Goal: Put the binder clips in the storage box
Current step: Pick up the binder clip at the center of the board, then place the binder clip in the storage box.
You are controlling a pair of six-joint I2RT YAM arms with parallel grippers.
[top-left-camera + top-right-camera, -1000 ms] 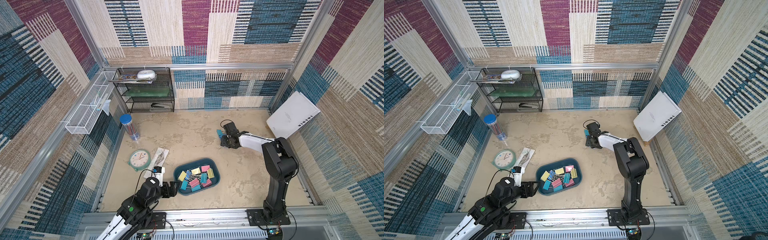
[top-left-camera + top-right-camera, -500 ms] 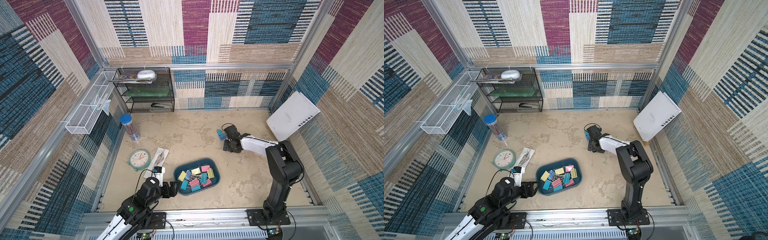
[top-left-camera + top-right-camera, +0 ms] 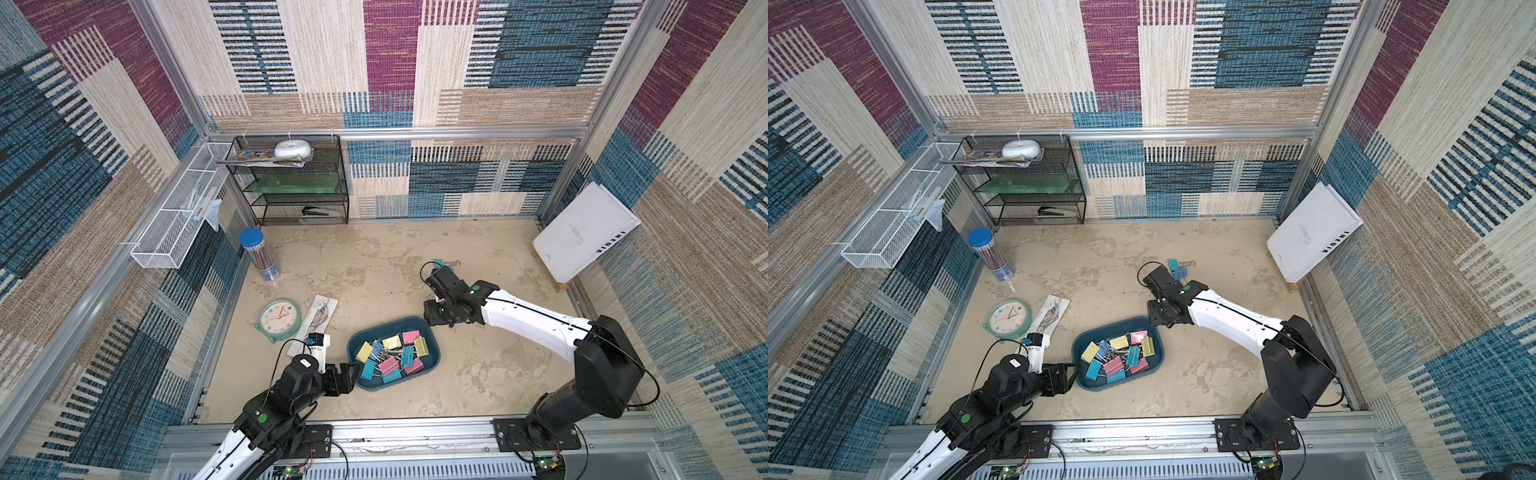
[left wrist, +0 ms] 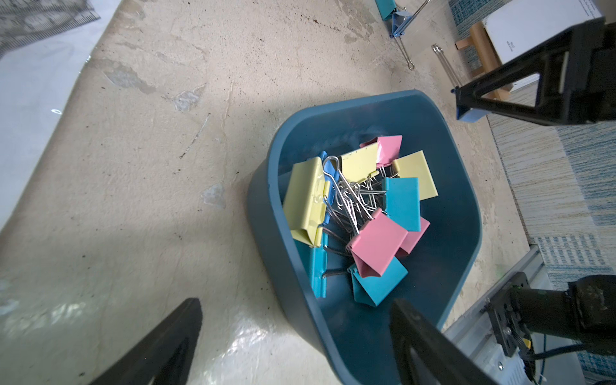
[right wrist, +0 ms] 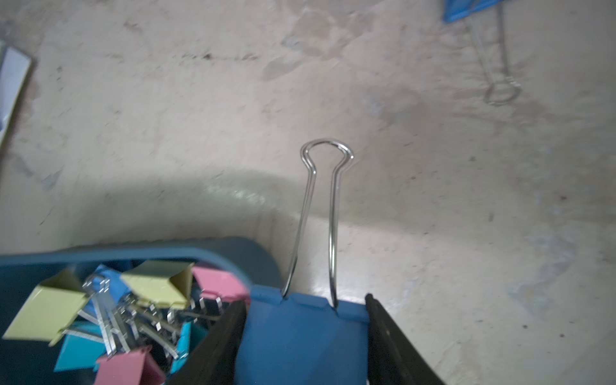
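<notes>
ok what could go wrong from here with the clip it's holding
The right gripper holds the blue clip at a corner of the storage box, not clearly over its inside; released now, it might land outside.
The open left gripper sits close to the box wall and could nudge it.

**Binder clips and box: stock and position**

Box (image 3: 433, 353): shallow dark teal tub with rounded corners, upright on the tabletop (image 3: 374, 266) near its front edge.

Clips (image 3: 392, 357), in box: some ten in a loose, tangled heap. Bodies are yellow, pink, teal and one blue, with silver wire handles crossing in the middle.

Blue clip (image 5: 300, 336): clamped by the body in the right claw (image 5: 303, 316), one silver handle sticking straight out. It sits at the box's far right corner, level with the rim.

Loose clips (image 3: 1177, 268): two, one teal and one blue, touching, on the tabletop well behind the box.
</notes>
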